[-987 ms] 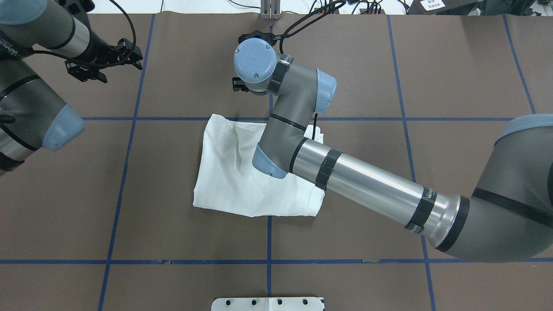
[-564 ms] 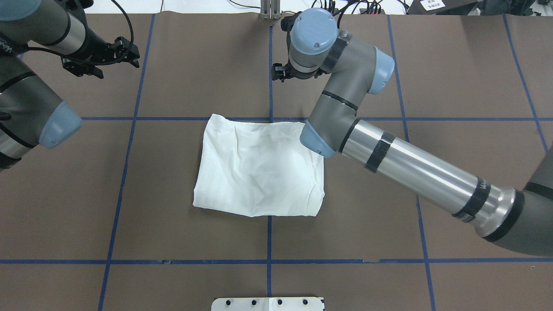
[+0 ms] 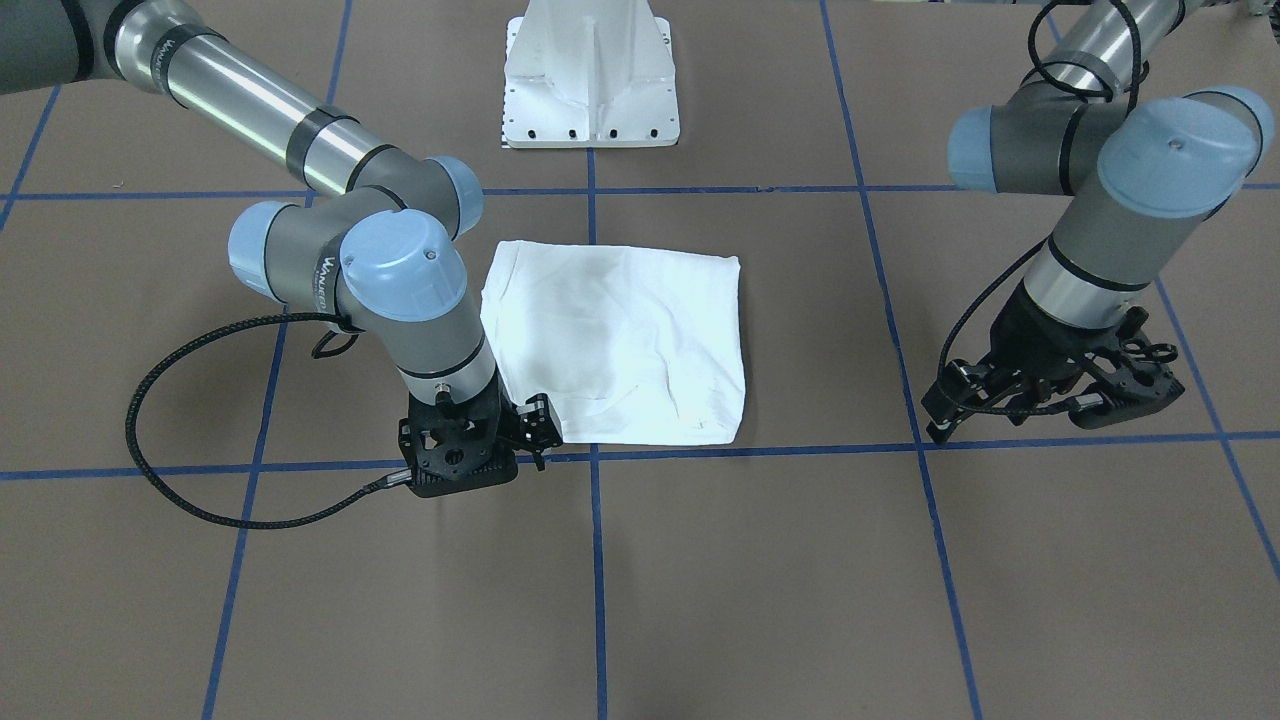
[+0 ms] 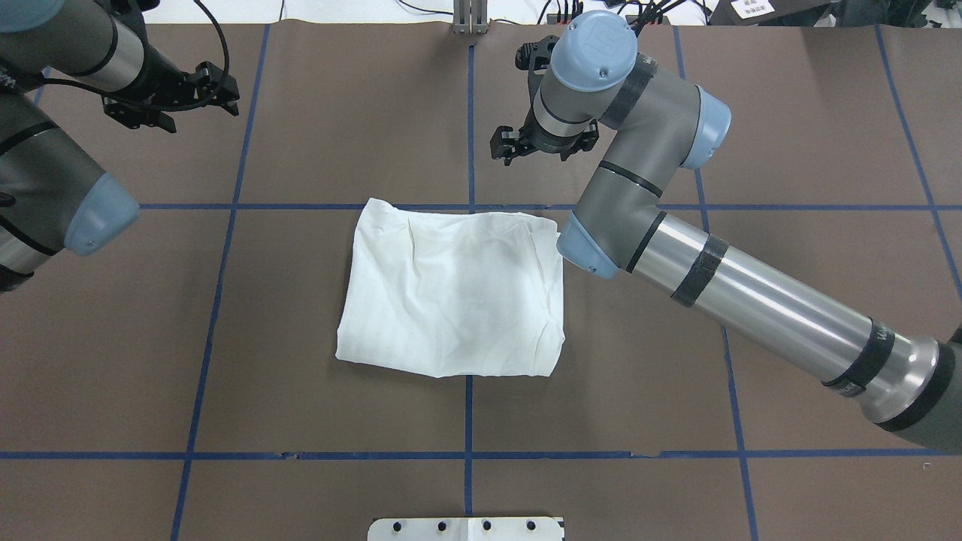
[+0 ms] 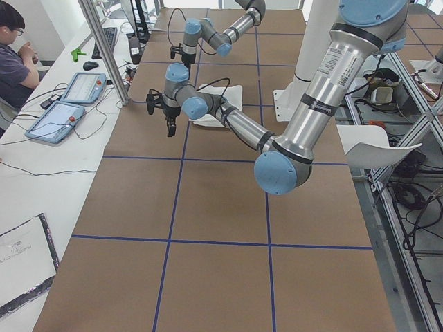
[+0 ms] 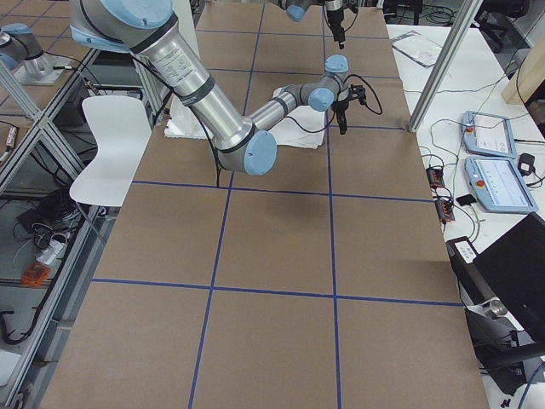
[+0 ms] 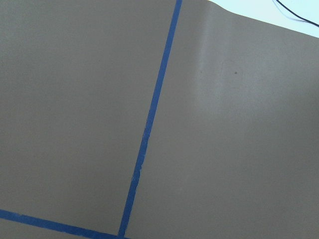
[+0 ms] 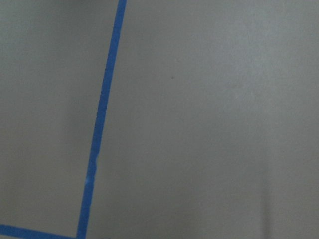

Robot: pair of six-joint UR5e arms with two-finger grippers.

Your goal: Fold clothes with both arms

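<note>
The white T-shirt [image 4: 451, 293] lay folded into a rough rectangle at the middle of the brown surface [image 4: 301, 421]. The right hand [image 4: 539, 143] hung just beyond its far edge, jaws apart and empty. The left hand [image 4: 183, 104], well off to the side, was likewise spread and held nothing.

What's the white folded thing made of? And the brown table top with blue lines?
The white folded shirt looks like soft, matte cloth, probably cotton: it creases and lies limp. The brown table cover looks like matte paper; its far edge ripples. The blue lines seem tape, with chipped edges.
</note>
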